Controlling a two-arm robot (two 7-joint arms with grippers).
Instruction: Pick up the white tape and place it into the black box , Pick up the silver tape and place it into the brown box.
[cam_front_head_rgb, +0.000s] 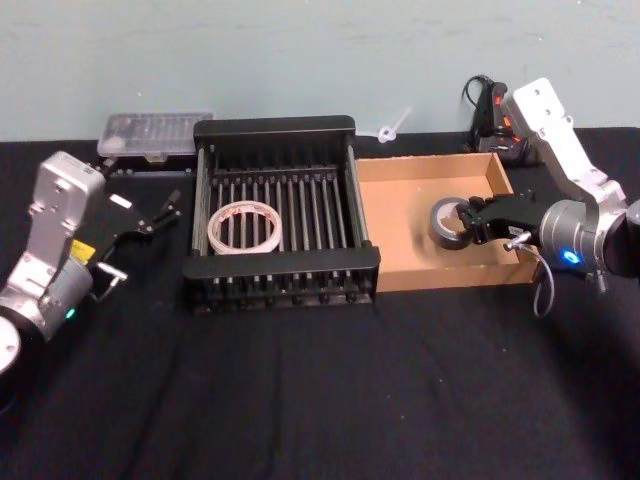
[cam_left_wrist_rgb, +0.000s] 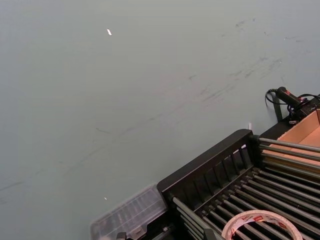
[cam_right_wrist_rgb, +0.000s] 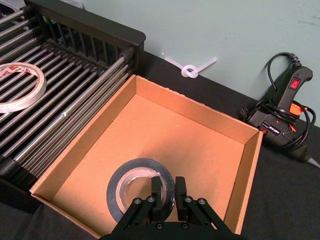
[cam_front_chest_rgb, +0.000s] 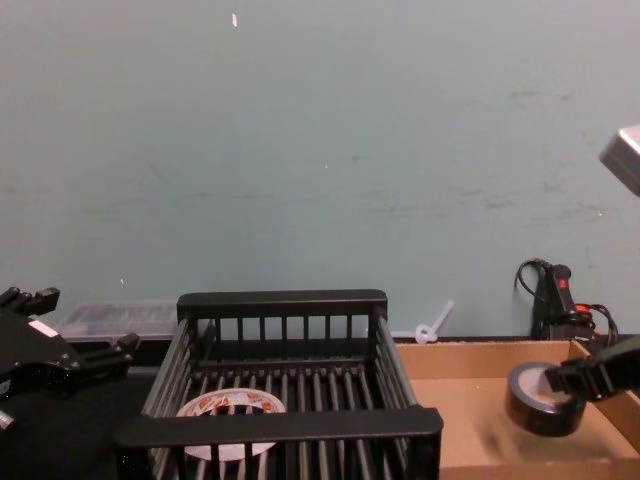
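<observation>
Though the job is nearly finished, one small step looks left. From the head camera, the wide white ring of tape with red print (cam_front_head_rgb: 243, 226) lies flat on the bars of the black slatted plastic crate (cam_front_head_rgb: 283, 267), so that half is done. Beside it, the shallow tan cardboard box (cam_front_head_rgb: 406, 268) has the small silver-grey duct tape roll (cam_front_head_rgb: 447, 223) over its floor, and the right claw (cam_front_head_rgb: 470, 221) is pinched on the roll's near wall. The left claw (cam_front_head_rgb: 160, 212) hangs spread and empty over the black counter (cam_front_head_rgb: 320, 400), just left of the crate, beside a clear plastic case (cam_front_head_rgb: 154, 134).

The left wrist camera adds little: the crate's back rim, a slice of the white ring, the clear case and mostly the pale wall.

The right wrist camera gives the best look at the grip: one finger inside the roll's hole, one outside, closed on the wall, with the roll at or just above the cardboard. It also shows a black glue gun (cam_right_wrist_rgb: 282, 120) and a white cable tie (cam_right_wrist_rgb: 190, 69) behind the box.

Seen side-on from the chest camera, the roll appears tilted and slightly raised, which the overhead view hides. I judge only the release and withdrawal remain.
</observation>
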